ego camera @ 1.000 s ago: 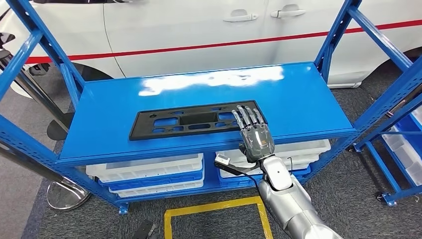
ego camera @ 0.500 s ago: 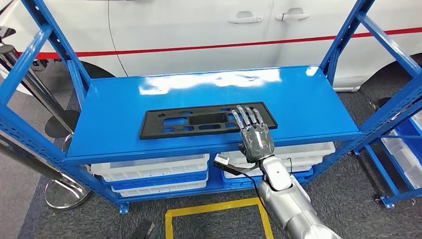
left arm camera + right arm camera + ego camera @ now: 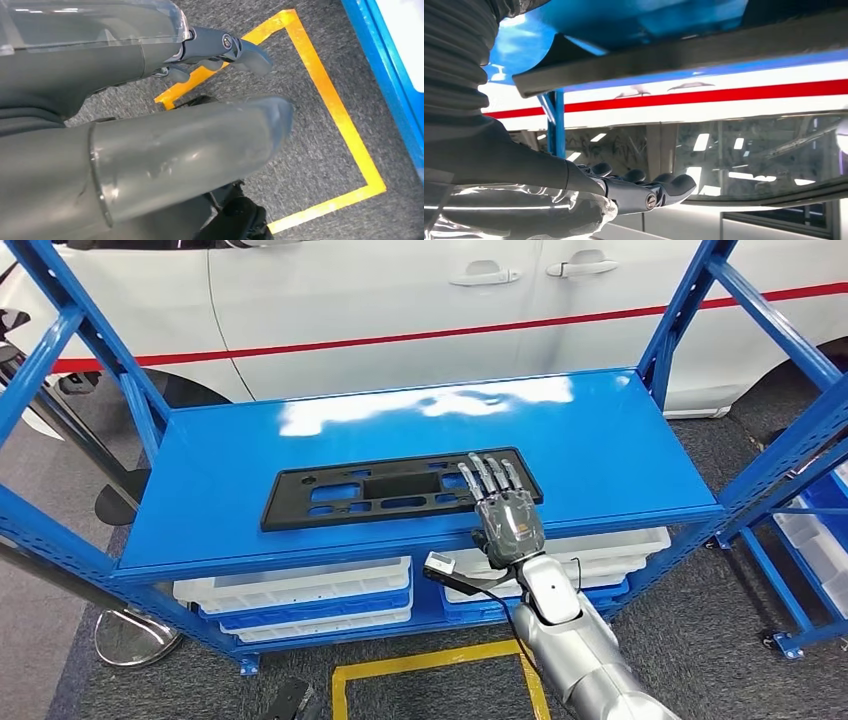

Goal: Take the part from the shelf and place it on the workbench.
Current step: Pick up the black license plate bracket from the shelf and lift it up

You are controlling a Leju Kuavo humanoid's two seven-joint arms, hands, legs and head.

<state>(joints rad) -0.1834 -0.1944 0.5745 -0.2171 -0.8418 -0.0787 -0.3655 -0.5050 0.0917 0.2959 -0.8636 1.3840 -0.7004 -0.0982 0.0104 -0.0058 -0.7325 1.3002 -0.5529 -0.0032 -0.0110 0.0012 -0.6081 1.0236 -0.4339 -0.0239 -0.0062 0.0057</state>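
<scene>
A blue metal shelf (image 3: 620,455) fills the middle of the head view, its flat top surface shining with a white glare along the far edge. On that top surface lies the part (image 3: 390,490), a long, flat black plastic panel with several rectangular cutouts, set lengthwise from left to right, nearer the front edge than the back.

The right robot hand (image 3: 503,502) reaches up from below on a silver arm. Its fingers (image 3: 490,478) are straight and spread, lying over the right end of the part, palm side down. It is open and grips nothing; whether the fingertips actually touch the panel cannot be told. In the right wrist view the same fingers (image 3: 644,187) are stretched out flat, side by side.

The left robot hand (image 3: 150,150) appears in the left wrist view, hanging over grey carpet. Its thick grey thumb sticks out straight and its darker fingers (image 3: 235,47) are lightly curled with nothing in them; it is open.

Under the top surface, on a lower level of the shelf, sit white plastic bins (image 3: 300,590) on the left and right. Behind the shelf stands a white car (image 3: 400,300) with a red stripe along its doors. On the floor in front, yellow tape (image 3: 430,660) marks a square outline on the grey carpet. More blue racking (image 3: 800,570) stands at the right.
</scene>
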